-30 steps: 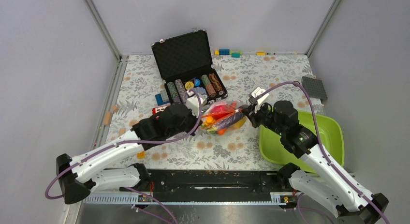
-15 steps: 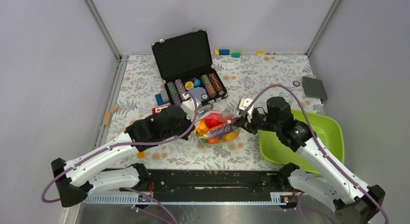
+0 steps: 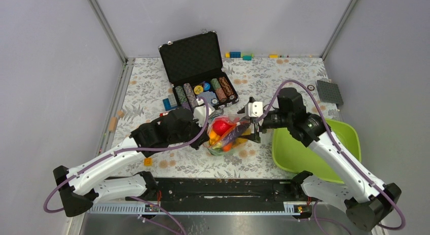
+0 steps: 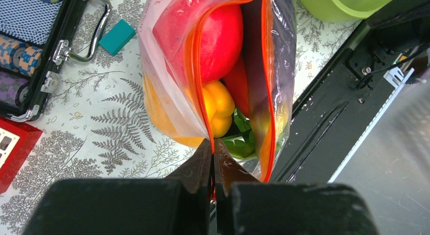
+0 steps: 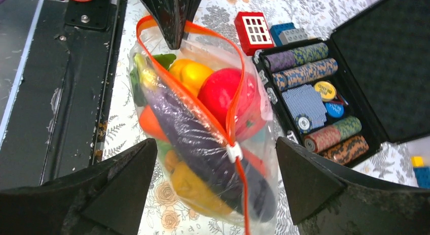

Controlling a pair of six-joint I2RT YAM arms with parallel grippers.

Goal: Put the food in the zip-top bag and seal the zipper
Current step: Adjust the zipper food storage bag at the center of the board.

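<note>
The clear zip-top bag hangs between my two grippers above the flowered table, stuffed with the food: a red apple, a purple eggplant, a yellow pepper and green lettuce. My left gripper is shut on one end of the orange-red zipper. The mouth gapes from there to a white slider; beyond the slider the strip runs as one closed line. My right gripper stands open, one finger on each side of the bag's slider end, touching nothing.
An open black case of poker chips lies just behind the bag. The lime-green tray sits under the right arm. A red block and blue bricks lie by the case, more bricks along the back wall, a dark baseplate far right.
My right gripper has opened and let go of the bag's zipper end. Both grippers and the bag have drifted left and toward the near edge; the left stays shut.
</note>
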